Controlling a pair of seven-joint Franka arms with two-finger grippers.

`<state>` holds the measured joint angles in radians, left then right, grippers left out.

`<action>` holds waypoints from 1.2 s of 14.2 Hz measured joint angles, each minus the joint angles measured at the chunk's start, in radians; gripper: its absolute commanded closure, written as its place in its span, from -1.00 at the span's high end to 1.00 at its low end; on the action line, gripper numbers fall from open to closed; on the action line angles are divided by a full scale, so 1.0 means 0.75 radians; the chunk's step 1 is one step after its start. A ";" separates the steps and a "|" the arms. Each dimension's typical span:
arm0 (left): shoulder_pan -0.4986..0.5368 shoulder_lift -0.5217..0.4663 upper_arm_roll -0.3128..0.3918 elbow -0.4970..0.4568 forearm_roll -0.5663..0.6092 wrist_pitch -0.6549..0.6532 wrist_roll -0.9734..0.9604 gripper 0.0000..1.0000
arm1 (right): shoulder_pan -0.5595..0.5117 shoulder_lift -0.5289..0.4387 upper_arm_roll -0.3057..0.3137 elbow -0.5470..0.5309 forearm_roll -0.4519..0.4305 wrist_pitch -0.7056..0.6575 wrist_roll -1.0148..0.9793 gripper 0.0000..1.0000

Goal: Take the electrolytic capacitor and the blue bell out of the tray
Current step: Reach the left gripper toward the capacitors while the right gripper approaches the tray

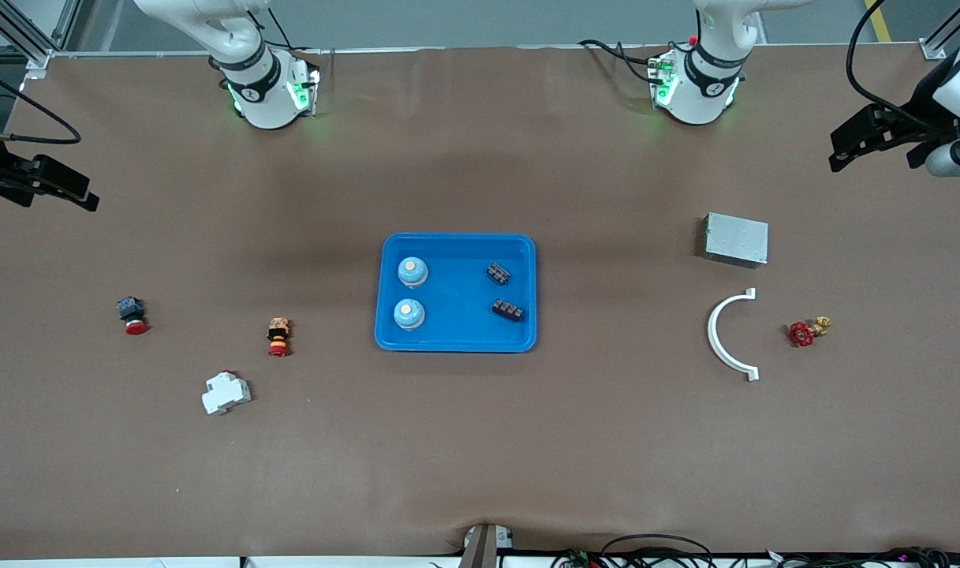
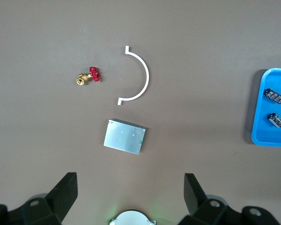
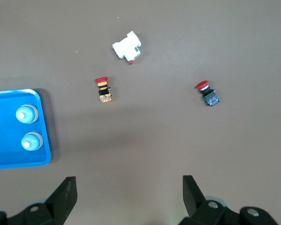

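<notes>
- At mid-frame in the front view sits the blue tray (image 1: 456,343), with four things in it and nothing lifted out yet.
- Two blue bells (image 1: 412,272) stand one nearer the camera than the other, along the tray's side toward the right arm's end of the table.
- Two small dark parts (image 1: 498,274), which I take for the capacitors, lie along the side toward the left arm's end. Each has its long axis slanted across the tray floor.
- Left gripper (image 1: 866,146) hangs high over the left arm's end of the table, fingers spread wide, nothing in them.
- Right gripper (image 1: 54,185) hangs over its own end, also spread and bare.
- My call: the bells fall to the right arm and the dark parts to the left, since each pair lies on that arm's side.
- Left wrist view catches only the tray's rim and the dark parts. Right wrist view gets the bells but no dark parts.
</notes>
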<state>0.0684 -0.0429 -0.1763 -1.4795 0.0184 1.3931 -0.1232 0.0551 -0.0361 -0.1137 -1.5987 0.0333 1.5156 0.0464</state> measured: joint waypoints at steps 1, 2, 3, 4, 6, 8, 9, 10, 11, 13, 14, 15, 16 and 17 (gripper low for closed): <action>0.000 0.000 0.001 0.000 0.000 0.000 0.000 1.00 | 0.000 0.000 0.000 0.000 0.000 0.000 0.000 1.00; 0.000 0.000 0.001 0.000 0.000 0.000 0.000 1.00 | 0.000 0.000 0.000 0.000 0.000 0.000 0.000 1.00; 0.000 0.000 0.001 0.000 0.000 0.000 0.000 1.00 | 0.000 0.000 0.000 0.000 0.000 0.000 0.000 1.00; 0.000 0.000 0.001 0.000 0.000 0.000 0.000 1.00 | 0.000 0.000 0.000 0.000 0.000 0.000 0.000 1.00; 0.000 0.006 -0.001 0.000 0.000 0.000 0.000 1.00 | 0.000 0.000 0.000 0.000 0.000 0.000 0.000 1.00; -0.007 0.030 -0.009 -0.001 -0.003 0.010 0.000 1.00 | 0.000 0.000 0.000 0.000 0.000 0.000 0.000 1.00; -0.017 0.051 -0.018 -0.005 -0.010 0.020 0.000 1.00 | 0.000 0.000 0.001 0.001 0.000 0.000 0.000 1.00; -0.031 0.078 -0.031 -0.011 -0.014 0.031 0.000 1.00 | 0.000 0.000 0.002 0.001 0.000 0.000 0.000 1.00; -0.046 0.113 -0.050 -0.017 -0.014 0.059 -0.003 1.00 | 0.000 0.000 0.004 0.001 0.000 0.000 0.000 1.00; -0.065 0.180 -0.093 -0.021 -0.015 0.149 -0.033 1.00 | 0.004 0.001 0.010 0.002 0.001 0.000 0.000 1.00; -0.073 0.216 -0.120 -0.022 -0.016 0.199 -0.081 1.00 | 0.013 0.003 0.013 0.002 0.001 0.000 0.000 1.00; -0.090 0.253 -0.142 -0.022 -0.016 0.237 -0.153 1.00 | 0.030 0.006 0.015 0.002 0.002 -0.001 0.000 1.00; -0.119 0.292 -0.155 -0.022 -0.016 0.265 -0.225 1.00 | 0.052 0.010 0.017 0.002 0.002 -0.003 0.000 1.00; -0.154 0.330 -0.160 -0.023 -0.016 0.294 -0.292 1.00 | 0.078 0.016 0.019 0.002 0.002 -0.005 0.000 1.00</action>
<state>-0.0470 0.2045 -0.2960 -1.4965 0.0066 1.6137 -0.3421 0.1133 -0.0237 -0.0998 -1.5973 0.0347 1.5115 0.0464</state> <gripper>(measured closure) 0.000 0.000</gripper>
